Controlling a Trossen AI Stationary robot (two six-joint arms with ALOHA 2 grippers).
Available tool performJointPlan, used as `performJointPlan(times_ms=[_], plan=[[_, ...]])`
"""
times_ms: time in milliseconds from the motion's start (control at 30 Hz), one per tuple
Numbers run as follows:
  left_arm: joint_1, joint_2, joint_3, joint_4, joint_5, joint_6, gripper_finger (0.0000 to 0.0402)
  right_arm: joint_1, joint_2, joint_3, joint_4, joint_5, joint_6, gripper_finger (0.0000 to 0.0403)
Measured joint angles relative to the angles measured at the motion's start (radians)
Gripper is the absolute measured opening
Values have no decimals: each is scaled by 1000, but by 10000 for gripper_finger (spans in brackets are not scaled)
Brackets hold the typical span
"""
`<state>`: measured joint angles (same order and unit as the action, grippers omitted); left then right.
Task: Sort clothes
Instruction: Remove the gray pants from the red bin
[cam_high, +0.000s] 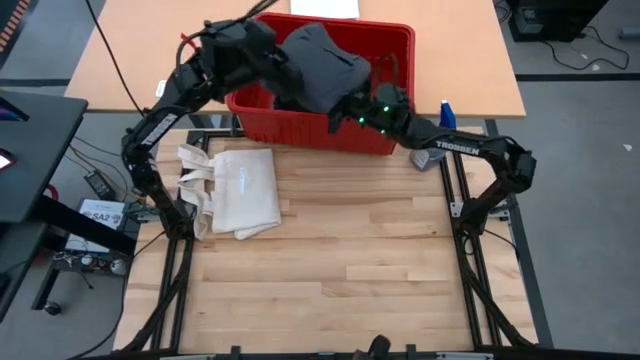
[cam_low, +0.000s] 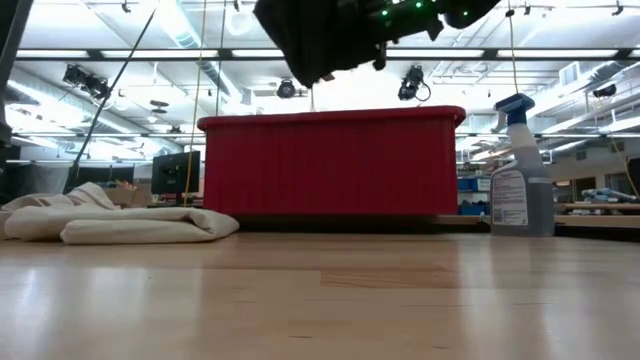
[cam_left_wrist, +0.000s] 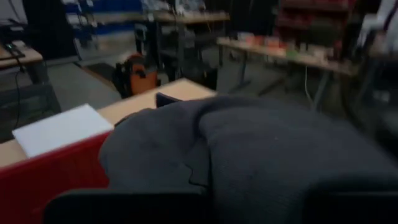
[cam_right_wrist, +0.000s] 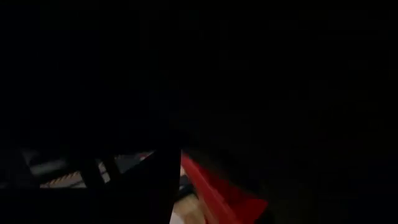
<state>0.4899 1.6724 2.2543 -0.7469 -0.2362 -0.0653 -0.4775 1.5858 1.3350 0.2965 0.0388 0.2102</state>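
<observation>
A dark charcoal-grey garment (cam_high: 322, 62) hangs bunched above a red bin (cam_high: 392, 38) at the table's far edge. In the low view its lower end (cam_low: 318, 55) is clear of the bin's rim (cam_low: 330, 118). My left gripper (cam_high: 283, 58) reaches in level from the left and is shut on the garment's left side. My right gripper (cam_high: 352, 106) stands at the garment's near right edge, over the bin's front wall. The cloth covers its wrist view, so its hold is hidden. My left gripper is shut on the grey garment (cam_left_wrist: 249, 149), coming at it level from the table's left. The cloth bulges over the fingers and hides which part they have. The garment is lifted clear and hangs bunched over the bin.
A cream tote bag (cam_high: 238, 190) lies flat on the table's left part, handles toward the left edge. A spray bottle (cam_high: 445, 113) stands right of the bin. A second tabletop with a white sheet (cam_high: 325, 8) lies behind the bin. The near half of the table is bare wood (cam_high: 350, 280).
</observation>
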Motion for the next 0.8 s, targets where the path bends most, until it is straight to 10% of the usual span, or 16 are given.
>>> performJointPlan(times_ms=[800], plan=[[-280,-19,-122,-409,9,54,27,131,-275,0,-655,-145,59,215]])
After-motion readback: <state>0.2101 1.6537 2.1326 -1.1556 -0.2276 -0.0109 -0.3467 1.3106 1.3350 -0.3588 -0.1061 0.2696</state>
